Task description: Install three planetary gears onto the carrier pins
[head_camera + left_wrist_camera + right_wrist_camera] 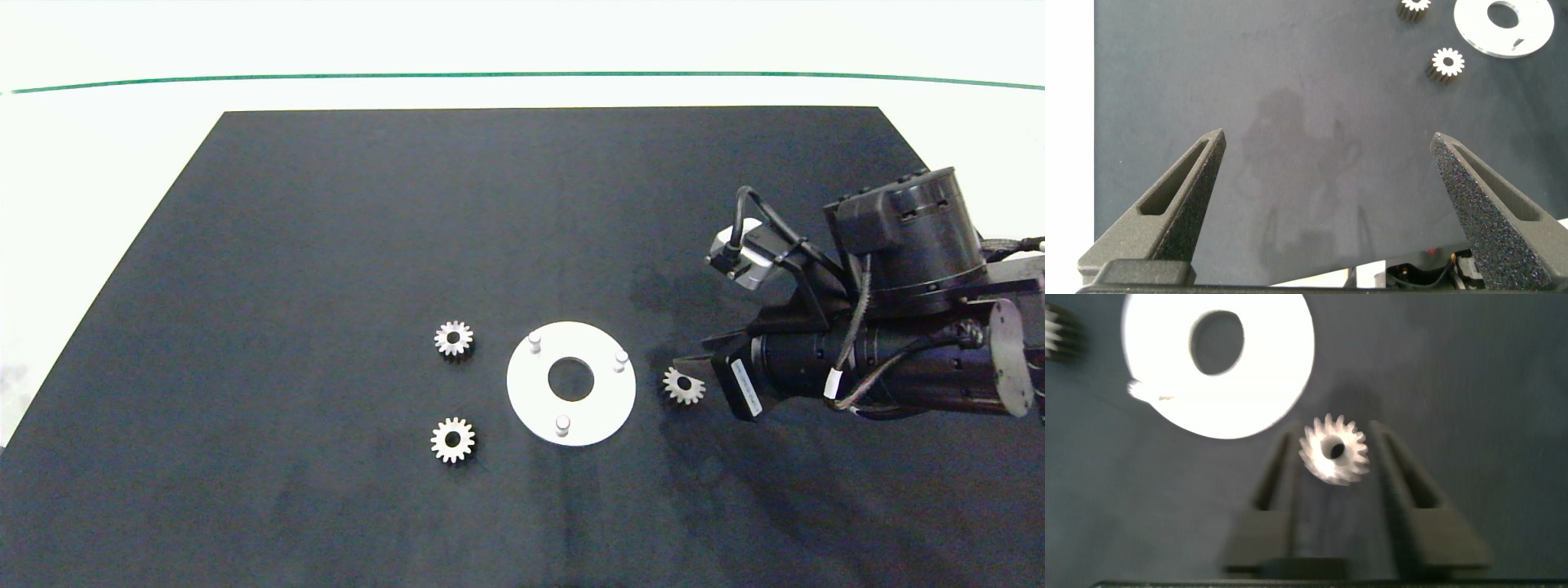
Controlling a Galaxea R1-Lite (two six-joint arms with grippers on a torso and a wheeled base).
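Biggest worry from where I'm standing: the right gripper (1333,469) has its fingers (1278,486) straddling one of the planetary gears (1333,449), though that gear looks like it's sitting flat. The fingers sit just off the teeth on either side, not clamped on anything as far as I can tell, though the wrist view is smeary enough that I wouldn't swear there's no contact. If they close on the tooth tips instead of a solid flank, my guess is the gear rolls or pops out sideways, since there's not much metal there to bite on. And if it gets picked up crooked, the centre hole won't line up with a pin and it'll jam on the peg top or shove the disc around.

Pose-wise, the right arm comes in low and angled steeply down over the worktop, fingers pointed at the white disc (571,383), which lies just beyond the fingertips with its three carrier pins (621,358) all bare. So nothing's installed yet.

Further past the disc, on the side away from the right fingers, the other two gears (453,338) sit flat on the black mat (326,245), well apart from each other.

The left gripper (1331,204) hangs parked, fingers spread wide and holding nothing, with the two gears and disc far ahead of its fingertips.
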